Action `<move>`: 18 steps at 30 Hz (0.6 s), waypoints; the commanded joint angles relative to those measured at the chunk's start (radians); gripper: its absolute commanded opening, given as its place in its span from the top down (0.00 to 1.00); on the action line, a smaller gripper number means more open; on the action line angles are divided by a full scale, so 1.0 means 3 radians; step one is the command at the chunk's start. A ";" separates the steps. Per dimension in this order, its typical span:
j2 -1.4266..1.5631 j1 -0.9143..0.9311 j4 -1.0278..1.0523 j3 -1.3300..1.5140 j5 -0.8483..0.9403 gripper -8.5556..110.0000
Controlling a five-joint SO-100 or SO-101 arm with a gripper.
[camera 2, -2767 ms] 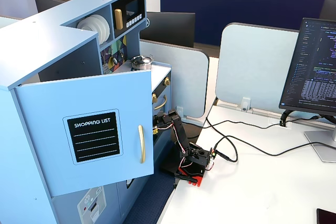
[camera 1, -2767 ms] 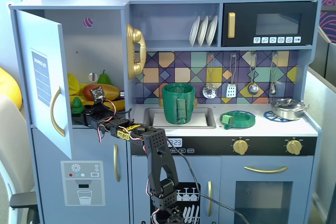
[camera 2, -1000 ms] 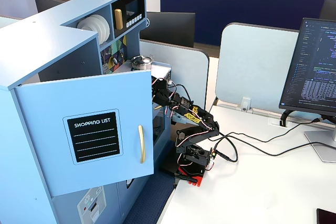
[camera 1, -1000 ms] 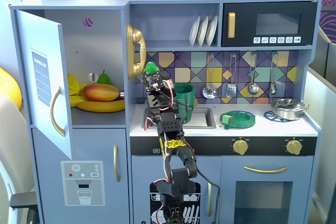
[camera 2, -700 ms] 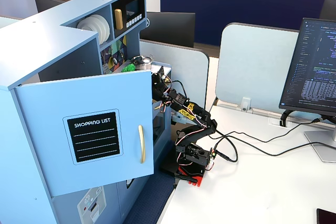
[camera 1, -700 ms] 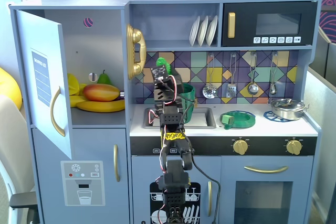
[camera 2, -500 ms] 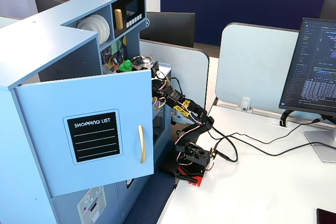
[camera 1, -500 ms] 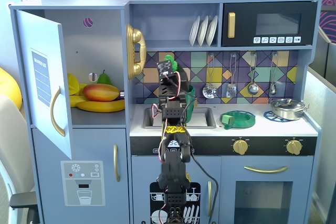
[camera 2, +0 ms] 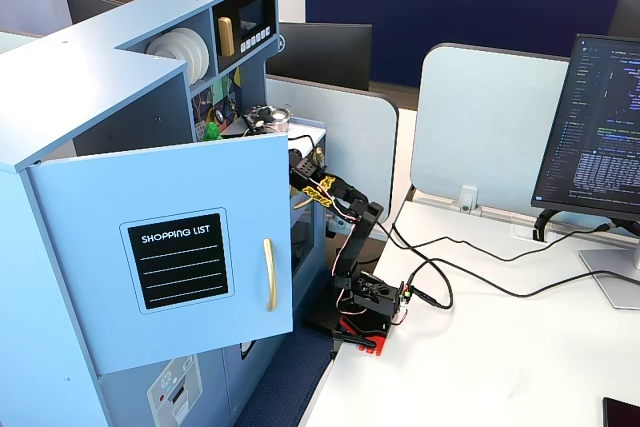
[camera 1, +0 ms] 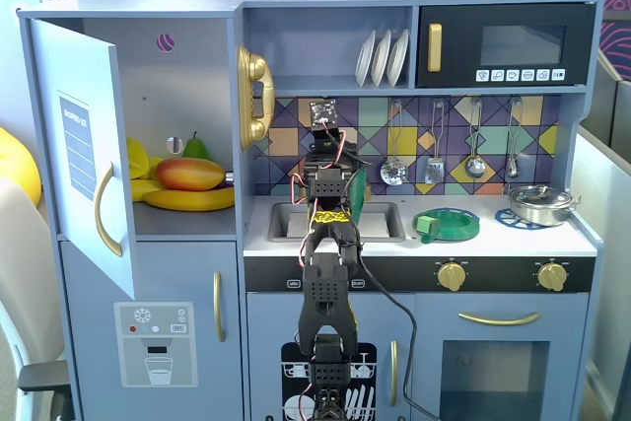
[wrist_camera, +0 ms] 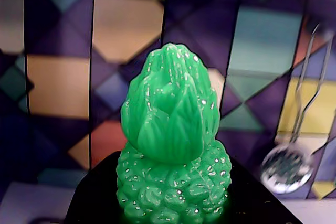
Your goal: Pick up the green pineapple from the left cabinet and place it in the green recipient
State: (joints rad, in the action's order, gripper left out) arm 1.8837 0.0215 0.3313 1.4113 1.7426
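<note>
The gripper [camera 1: 324,117] is clamped on the green pineapple [wrist_camera: 170,145], a glossy, bumpy all-green toy with a leafy crown, held upright before the tiled wall above the green pot [camera 1: 355,194].

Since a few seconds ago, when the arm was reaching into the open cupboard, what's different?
The arm has lifted the green pineapple out of the left cabinet and swung it rightward to the backsplash, above the green recipient in the sink. Its fingers still hold it. The mango, bananas, open door and green dish have not moved.
</note>
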 commanded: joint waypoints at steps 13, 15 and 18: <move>-0.0711 0.0072 -0.0010 -0.0966 -0.0087 0.93; -0.0752 0.0077 0.0005 -0.1007 -0.0072 0.93; -0.0777 0.0082 0.0026 -0.1012 0.0031 0.92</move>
State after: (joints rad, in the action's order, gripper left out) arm 1.6444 0.0307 0.3329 1.1842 1.7303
